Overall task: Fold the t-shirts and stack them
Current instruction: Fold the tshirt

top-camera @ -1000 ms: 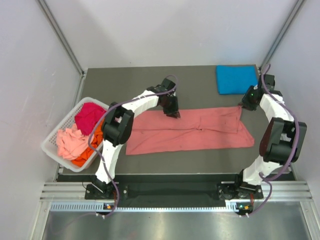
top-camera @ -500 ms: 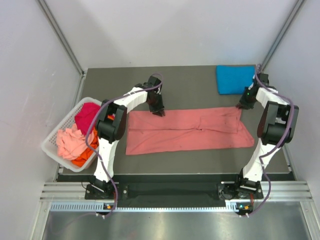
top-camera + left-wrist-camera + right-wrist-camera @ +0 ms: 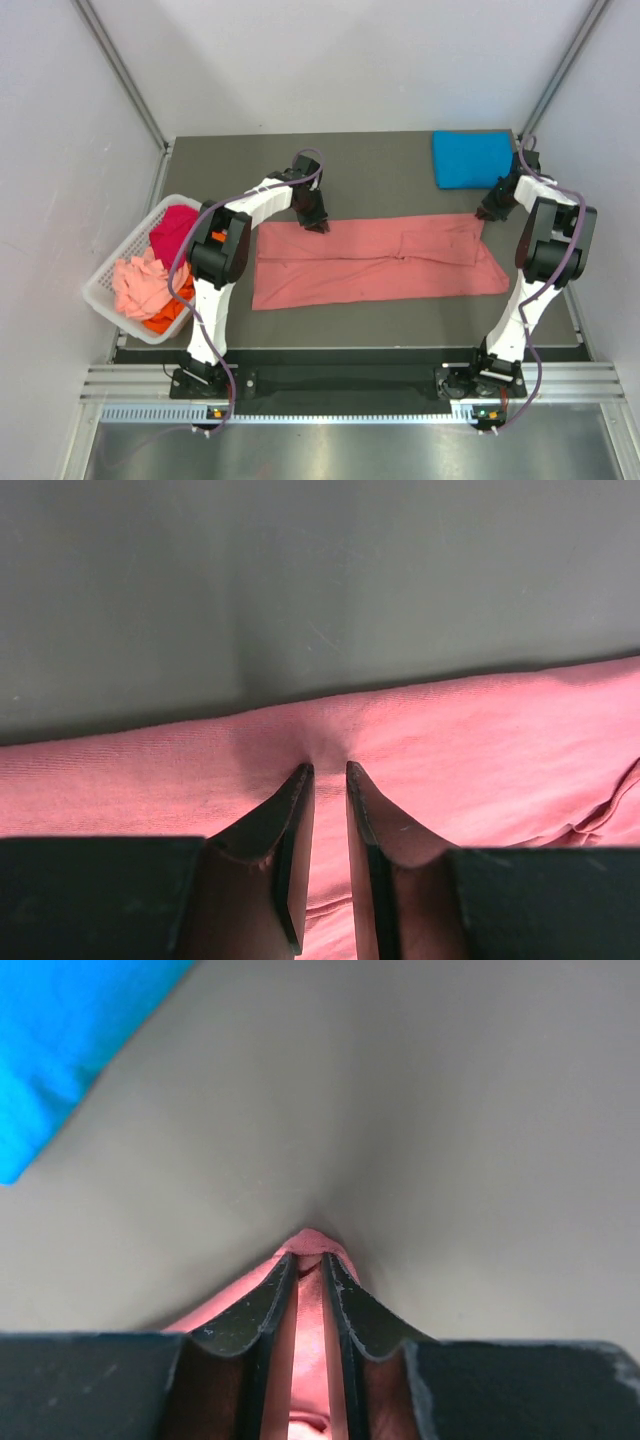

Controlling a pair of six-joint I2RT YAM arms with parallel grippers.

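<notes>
A salmon-pink t-shirt (image 3: 380, 262) lies in a long folded strip across the table's middle. My left gripper (image 3: 315, 222) stands on its far edge, towards the left. In the left wrist view this gripper (image 3: 327, 770) has narrow jaws, and the pink cloth (image 3: 480, 750) lies flat beneath the tips. My right gripper (image 3: 487, 213) is at the strip's far right corner. In the right wrist view it (image 3: 310, 1258) is shut on that bunched corner (image 3: 318, 1240). A folded bright blue t-shirt (image 3: 472, 158) lies at the far right, also visible in the right wrist view (image 3: 60, 1040).
A white slatted basket (image 3: 125, 245) sits off the table's left edge, holding a magenta shirt (image 3: 180, 232), a pale pink one (image 3: 135, 283) and an orange one (image 3: 170, 315). The dark table (image 3: 400, 180) ends close behind the blue shirt and beside the right arm.
My left gripper slid left along the far edge. My right gripper came down and its jaws closed on the corner.
</notes>
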